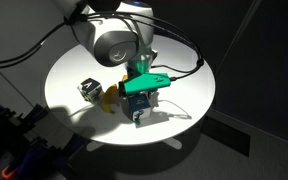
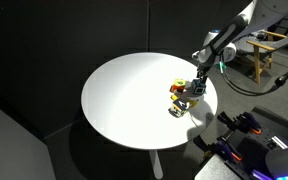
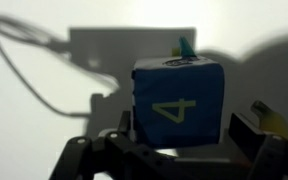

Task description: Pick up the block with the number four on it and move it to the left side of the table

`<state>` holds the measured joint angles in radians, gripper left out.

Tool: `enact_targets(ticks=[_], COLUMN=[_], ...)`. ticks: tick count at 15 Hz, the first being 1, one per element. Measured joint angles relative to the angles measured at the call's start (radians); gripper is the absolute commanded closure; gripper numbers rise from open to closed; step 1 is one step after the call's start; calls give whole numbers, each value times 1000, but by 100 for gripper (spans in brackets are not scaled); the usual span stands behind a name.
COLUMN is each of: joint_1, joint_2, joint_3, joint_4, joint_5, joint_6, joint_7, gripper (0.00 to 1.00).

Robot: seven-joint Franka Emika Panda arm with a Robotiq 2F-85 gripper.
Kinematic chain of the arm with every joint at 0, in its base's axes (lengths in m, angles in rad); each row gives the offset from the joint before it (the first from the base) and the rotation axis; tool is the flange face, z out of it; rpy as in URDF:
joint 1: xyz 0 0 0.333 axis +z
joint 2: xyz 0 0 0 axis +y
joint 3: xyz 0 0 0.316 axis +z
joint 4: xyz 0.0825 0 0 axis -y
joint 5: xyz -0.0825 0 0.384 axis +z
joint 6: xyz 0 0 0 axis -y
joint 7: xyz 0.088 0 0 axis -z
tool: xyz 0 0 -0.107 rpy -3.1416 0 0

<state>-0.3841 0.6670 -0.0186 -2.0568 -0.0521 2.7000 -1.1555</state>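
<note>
The block with the number four (image 3: pixel 179 100) is a blue cube with a yellow-green 4 on the face towards the wrist camera. It fills the middle of the wrist view. My gripper (image 3: pixel 181 125) straddles it, one finger on each side, with a thin gap showing at the right finger, so it reads as open. In an exterior view the gripper (image 1: pixel 141 103) is down at the round white table (image 1: pixel 64 70), with the blue block (image 1: pixel 139 115) under it. In an exterior view the gripper (image 2: pixel 200 80) is near the table's right edge (image 2: pixel 114 100).
A black-and-white cube (image 1: pixel 87 88) and a yellow banana (image 1: pixel 109 98) lie just beside the gripper. An orange-red cube (image 2: pixel 174 87) sits next to it. The table edge is close to the block. A cable hangs from the arm.
</note>
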Motion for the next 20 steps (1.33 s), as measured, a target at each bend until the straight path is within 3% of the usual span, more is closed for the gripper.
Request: enact_targets(ticks=[6,7,8,11,17,20], joint_1=[0,0,0,0,3,9], joint_2=[25,28,32,41,39,35], joint_3=[-1,-1,-1,-1,-1,-1], joint_4=[10,13,15,21,26,26], joint_5=[0,0,0,0,0,0], joint_6=[22,23,23,23,16,-1], joint_7=[0,0,0,0,41,105], gripper=[0,16,26,49,87,94])
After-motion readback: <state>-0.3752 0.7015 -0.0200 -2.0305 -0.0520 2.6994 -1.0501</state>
